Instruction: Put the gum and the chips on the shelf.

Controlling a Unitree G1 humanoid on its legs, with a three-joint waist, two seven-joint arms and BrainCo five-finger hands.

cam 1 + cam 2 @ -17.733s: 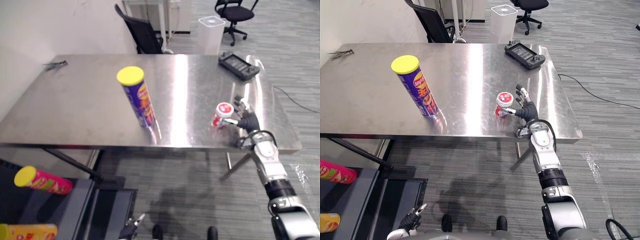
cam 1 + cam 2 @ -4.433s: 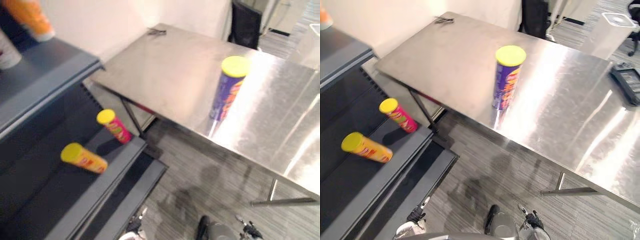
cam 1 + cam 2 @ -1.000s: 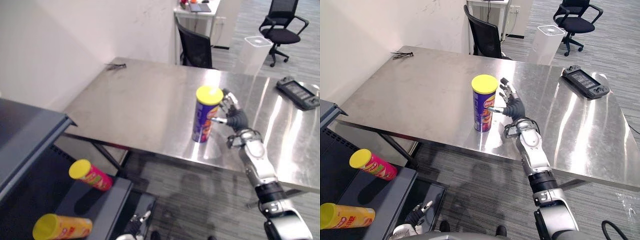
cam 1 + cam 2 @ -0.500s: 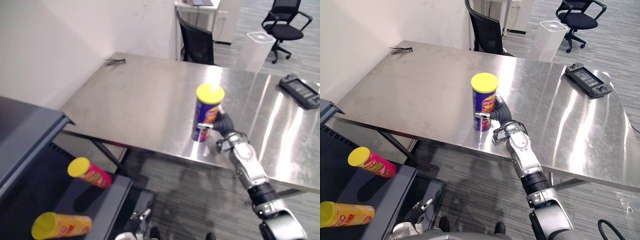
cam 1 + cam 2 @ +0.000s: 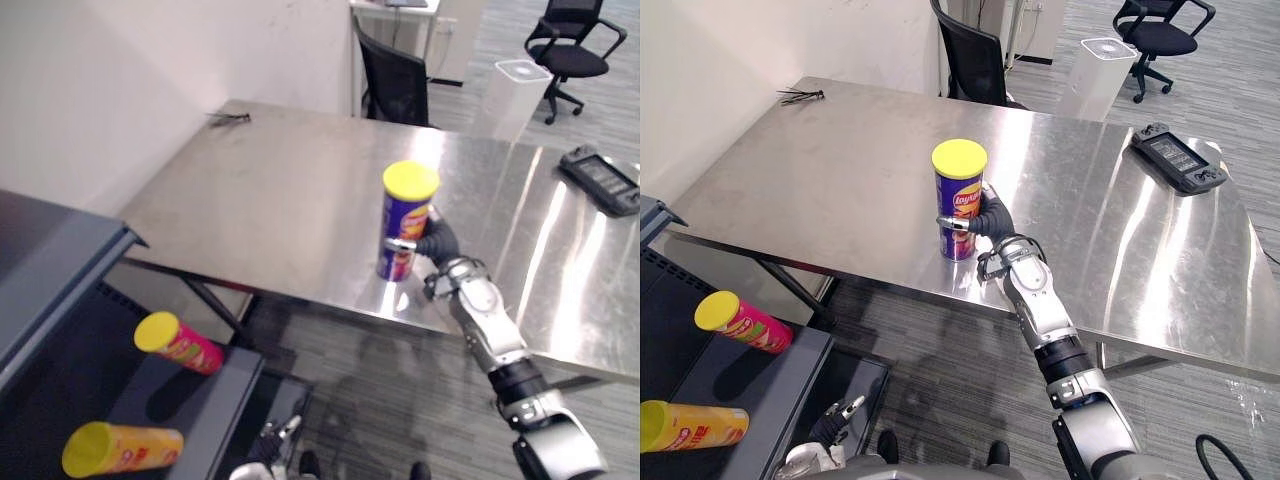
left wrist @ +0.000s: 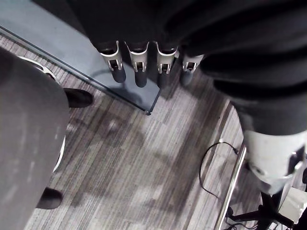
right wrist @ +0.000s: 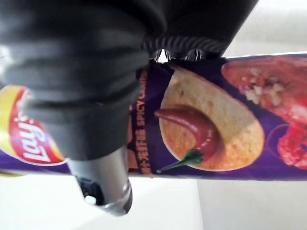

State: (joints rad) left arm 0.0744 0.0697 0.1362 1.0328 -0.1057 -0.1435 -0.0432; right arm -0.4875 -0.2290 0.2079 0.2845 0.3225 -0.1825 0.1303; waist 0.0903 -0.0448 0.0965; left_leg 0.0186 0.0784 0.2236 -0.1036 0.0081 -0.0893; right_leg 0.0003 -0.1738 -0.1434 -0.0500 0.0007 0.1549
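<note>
So, off to the left of the steel table [image 5: 830, 190] and lower than its top, the dark shelf [image 5: 790, 378] is holding two yellow-lidded cans standing upright. The pink can [image 5: 744, 323] is sitting closer to the table than the orange can [image 5: 690, 426]. The left hand [image 5: 840, 414] is hanging low, below the table's front edge and beside the shelf, with its fingers [image 6: 140, 72] pointing straight down at the floor and holding nothing. A little black tangle [image 5: 800, 96] is lying on the table's far left corner. The chips can [image 5: 958, 205], purple with a yellow lid, is upright around the middle of the table near its front edge. The right hand [image 5: 992, 222] is wrapping round its lower half, thumb in front and fingers curling round the back, so that's a proper grip. Can't really tell if the base is touching the table. A black chair [image 5: 975, 65] and a white bin [image 5: 1095, 65] are sitting past the table's far edge, and a black handheld controller [image 5: 1177, 158] is lying on its right end.
</note>
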